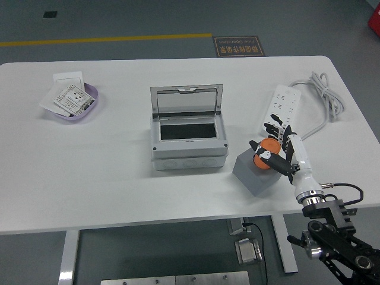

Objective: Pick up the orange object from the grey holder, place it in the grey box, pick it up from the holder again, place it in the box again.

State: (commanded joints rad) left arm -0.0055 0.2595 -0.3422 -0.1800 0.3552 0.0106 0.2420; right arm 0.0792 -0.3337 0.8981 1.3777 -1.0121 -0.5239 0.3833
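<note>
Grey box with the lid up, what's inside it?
The grey box shows only a dark rectangular opening with nothing visible in it. Its depth is too dark to judge. The orange object sits outside, in the grey holder.

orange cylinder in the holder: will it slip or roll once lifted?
The orange cylinder looks smooth and rigid, so it may slip in the right hand, whose fingers are still open. Round sides: likely to roll if laid sideways. It sits in the grey holder, which may bind or shift on pull-out.
</note>
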